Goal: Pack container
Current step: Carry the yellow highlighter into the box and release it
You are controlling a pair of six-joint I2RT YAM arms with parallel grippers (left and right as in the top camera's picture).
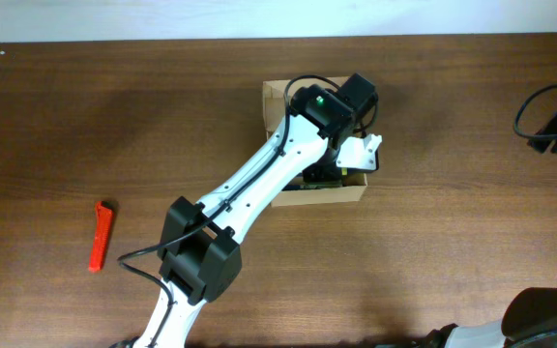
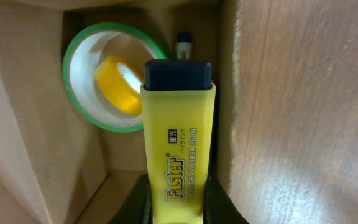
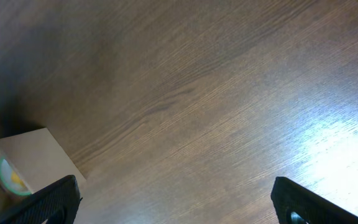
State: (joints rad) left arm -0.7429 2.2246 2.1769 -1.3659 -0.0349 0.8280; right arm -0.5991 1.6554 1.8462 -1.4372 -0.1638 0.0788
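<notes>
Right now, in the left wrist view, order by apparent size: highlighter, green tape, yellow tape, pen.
1. highlighter, inflated by nearness.
2. green tape.
3. yellow tape.
4. pen, mostly hidden.

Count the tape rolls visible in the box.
2: a green roll lying in the box, and a yellow roll nested inside it. The held highlighter may hide others.

The left arm (image 1: 259, 182) hides most of the container (image 1: 275, 100) interior overhead.
</notes>
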